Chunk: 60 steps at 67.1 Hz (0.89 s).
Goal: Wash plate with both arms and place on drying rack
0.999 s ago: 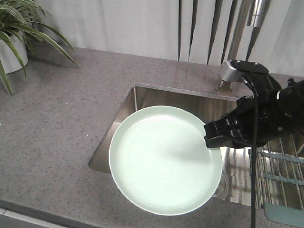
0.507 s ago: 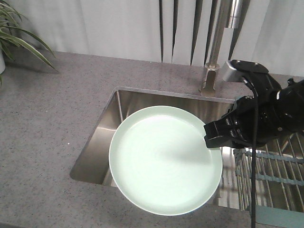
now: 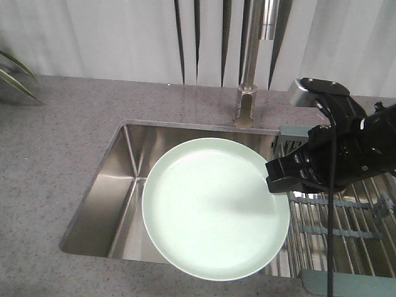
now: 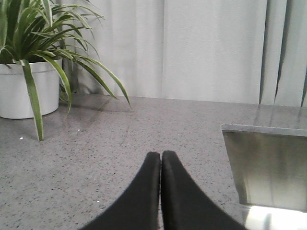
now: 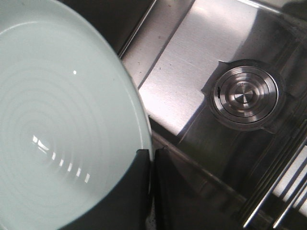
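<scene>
While the black right hand (image 3: 279, 177) clamped the rim of the round pale mint-green plate (image 3: 210, 210) above the steel sink basin (image 3: 117, 192), the left hand (image 4: 160, 163) was clenched empty (washing and the steel-wire drying rack (image 3: 356, 213) apparently both ahead).

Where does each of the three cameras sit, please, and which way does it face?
Front view: high up, looking down on the stainless steel sink, where the black right gripper grips the round pale mint-green plate; steel wire drying rack at image right.
Left wrist: behind the shut black left gripper, looking across the grey speckled counter toward a white-potted green plant.
Right wrist: behind the right gripper, looking down past the plate to the round steel drain.
Shared: all three show the sink; front and right wrist show the plate.
</scene>
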Tool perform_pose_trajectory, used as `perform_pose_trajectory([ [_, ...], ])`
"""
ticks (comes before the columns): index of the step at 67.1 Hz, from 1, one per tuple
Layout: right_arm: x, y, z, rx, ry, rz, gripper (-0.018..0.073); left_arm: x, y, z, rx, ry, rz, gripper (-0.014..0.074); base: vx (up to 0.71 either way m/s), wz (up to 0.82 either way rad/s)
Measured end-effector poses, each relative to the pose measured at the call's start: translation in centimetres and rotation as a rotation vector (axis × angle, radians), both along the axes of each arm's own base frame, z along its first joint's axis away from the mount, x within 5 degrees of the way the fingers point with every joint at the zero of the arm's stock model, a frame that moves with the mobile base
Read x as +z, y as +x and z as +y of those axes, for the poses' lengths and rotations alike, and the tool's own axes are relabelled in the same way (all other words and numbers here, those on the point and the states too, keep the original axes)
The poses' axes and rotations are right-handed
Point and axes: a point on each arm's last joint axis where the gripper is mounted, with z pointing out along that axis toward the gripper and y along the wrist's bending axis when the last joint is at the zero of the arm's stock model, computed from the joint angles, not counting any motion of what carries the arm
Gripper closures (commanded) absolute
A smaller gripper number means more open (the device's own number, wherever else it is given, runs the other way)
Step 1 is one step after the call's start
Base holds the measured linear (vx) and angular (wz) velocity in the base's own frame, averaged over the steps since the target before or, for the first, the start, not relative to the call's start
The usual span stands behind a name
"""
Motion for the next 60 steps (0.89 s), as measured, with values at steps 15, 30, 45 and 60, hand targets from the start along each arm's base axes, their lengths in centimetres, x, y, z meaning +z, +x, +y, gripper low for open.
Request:
perform_pose_trajectory([
  [15,0.0,0.0,0.0,0.0,0.0,0.0,0.0561,0.0,0.0,0.0,0.0,0.0,0.0,0.0603,0.04,-0.16],
  [30,0.0,0.0,0.0,0.0,0.0,0.0,0.0561,0.0,0.0,0.0,0.0,0.0,0.0,0.0603,0.04,-0.14],
  [45,0.0,0.0,0.0,0.0,0.0,0.0,0.0561,0.0,0.0,0.0,0.0,0.0,0.0,0.0603,0.03,-0.12],
  [60,0.0,0.0,0.0,0.0,0.0,0.0,0.0561,0.0,0.0,0.0,0.0,0.0,0.0,0.0603,0.02,-0.09],
])
